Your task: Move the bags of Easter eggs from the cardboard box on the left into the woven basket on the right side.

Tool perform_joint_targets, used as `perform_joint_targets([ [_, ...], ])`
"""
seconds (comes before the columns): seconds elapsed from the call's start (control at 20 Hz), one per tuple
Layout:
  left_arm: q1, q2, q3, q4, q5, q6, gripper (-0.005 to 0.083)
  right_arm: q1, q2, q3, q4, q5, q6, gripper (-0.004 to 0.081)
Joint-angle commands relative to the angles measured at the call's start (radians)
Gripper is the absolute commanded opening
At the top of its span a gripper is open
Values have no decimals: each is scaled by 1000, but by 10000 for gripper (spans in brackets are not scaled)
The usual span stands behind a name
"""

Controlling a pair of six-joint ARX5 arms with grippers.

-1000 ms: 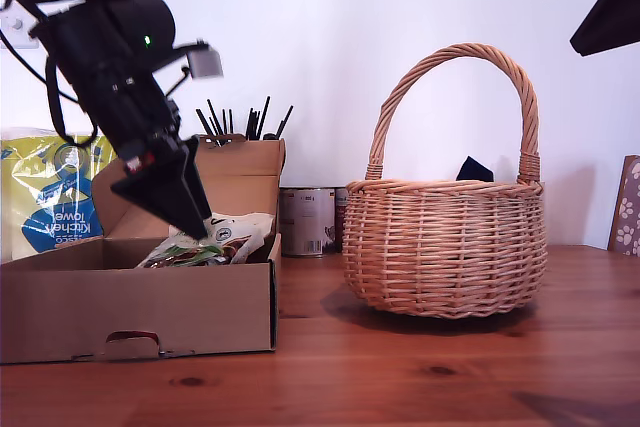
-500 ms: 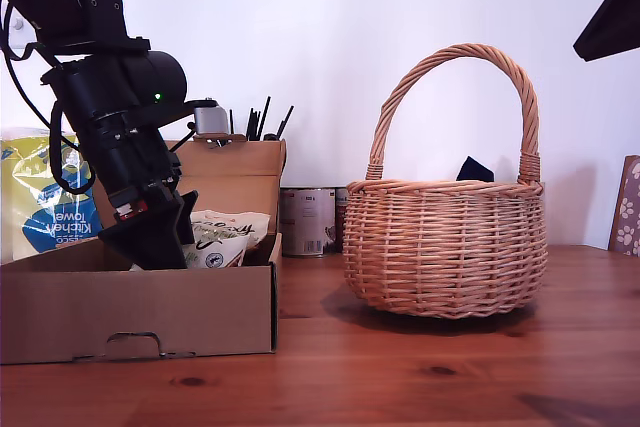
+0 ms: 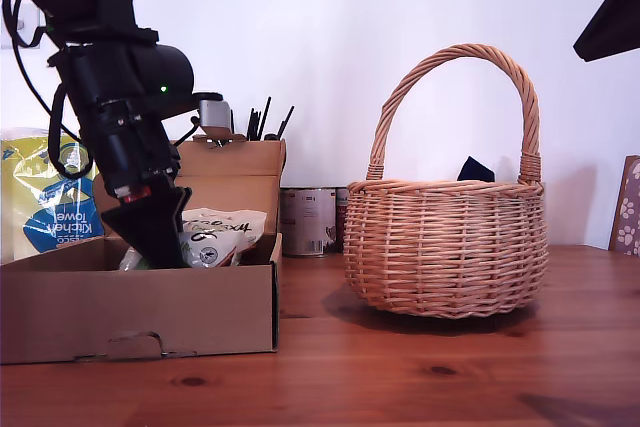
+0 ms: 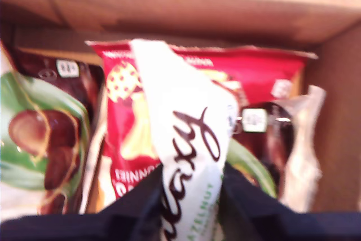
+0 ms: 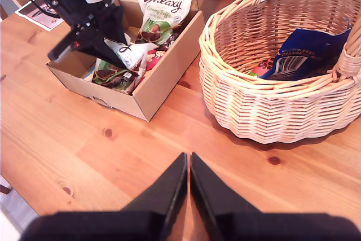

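Currently: first gripper (image 4: 189,196) inside brown corrugated cardboard box (image 3: 140,312), jaws clamped on cream-and-green glossy pouch with dark script (image 4: 189,162); pouch long axis runs straight out from jaws, over red-and-orange pouch (image 4: 254,77). Round tan wicker basket (image 3: 445,247) stands beside box toward exterior view's right. Second gripper (image 5: 189,187) pressed together, idle above wooden table (image 5: 84,145).

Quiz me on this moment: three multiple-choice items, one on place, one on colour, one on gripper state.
1. Where does the dark blue bag lie?
A. in the woven basket
B. in the cardboard box
C. on the table

2. What colour is the bag behind the one gripped in the first wrist view?
A. yellow
B. red
C. purple

3. My first gripper is:
A. open over the basket
B. shut on nothing
C. shut on a cream-and-green bag

Answers: 1 A, it shows inside the basket. 2 B, the red bag spans the box. 3 C, the fingers pinch the bag.
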Motion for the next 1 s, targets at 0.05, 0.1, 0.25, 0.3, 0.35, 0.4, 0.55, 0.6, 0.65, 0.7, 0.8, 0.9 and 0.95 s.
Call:
perform_joint_targets([
  [0.05, -6, 1, 19, -20, -7, -8, -16, 6, 0, 9, 1, 0, -2, -13],
  [0.1, -9, -22, 23, -19, -7, -15, -20, 6, 0, 9, 1, 0, -2, -13],
  [0.25, -11, -101, 29, -16, -7, -15, -20, 6, 0, 9, 0, 0, -2, -13],
  [0.3, -11, -129, 29, -17, -7, -16, -20, 6, 0, 9, 0, 0, -2, -13],
  [0.35, -11, -157, 29, -16, -7, -24, -20, 6, 0, 9, 0, 0, -2, -13],
  [0.4, -11, -183, 29, -16, -7, -31, -20, 6, 0, 9, -2, 0, -2, -13],
  [0.55, -11, -251, 29, -8, 20, -44, -20, 6, 0, 9, -2, 0, -2, -13],
  [0.6, -12, -270, 29, -1, 66, -68, -20, 6, 0, 9, -3, 0, -2, -13],
  [0.65, -17, -280, 29, 17, 127, -100, -20, 6, 0, 9, -3, 0, -2, -13],
  [0.7, -25, -285, 29, 45, 190, -143, -20, 6, 0, 9, -3, 0, -2, -13],
  [0.8, -53, -282, 29, 129, 311, -237, -20, 6, 0, 9, -3, 0, -2, -13],
  [0.9, -95, -261, 29, 257, 372, -323, -20, 6, 0, 9, -3, 0, -2, -13],
  [0.95, -120, -245, 29, 336, 373, -362, -20, 6, 0, 9, -3, 0, -2, -13],
])
